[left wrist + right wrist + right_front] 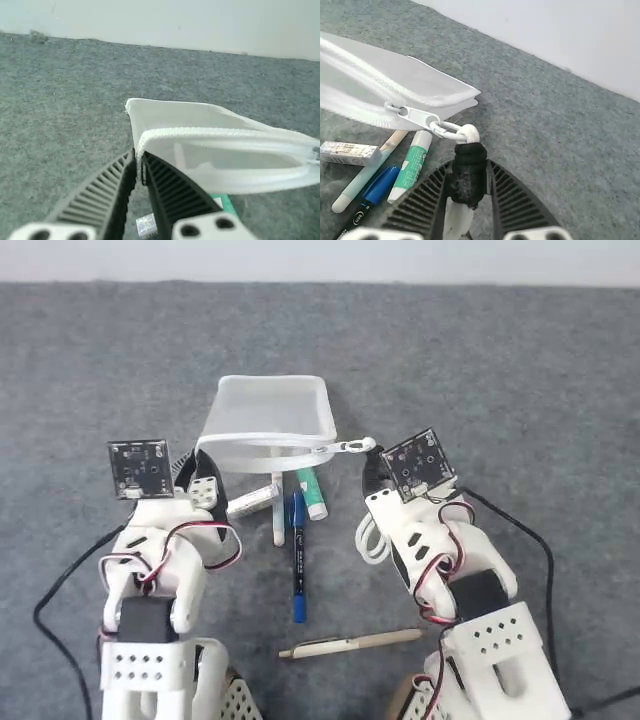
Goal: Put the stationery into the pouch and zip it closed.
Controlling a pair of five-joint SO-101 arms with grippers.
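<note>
So, loading hadn't been started yet. The pouch (270, 415) was held up above the grey tabletop (520, 380), looked unzipped, and was pinned at both ends. One corner of its zipper edge was pinched in the closed jaws of the left gripper (138, 162). The zipper pull (456, 132) was clamped in the jaws of the right gripper (469, 167). The green glue stick (312, 493) and blue pen (297, 558) were left outside near the mouth, the beige pen (350, 643) farther off. Probably one grip would have to be released next so an item could be picked up.
</note>
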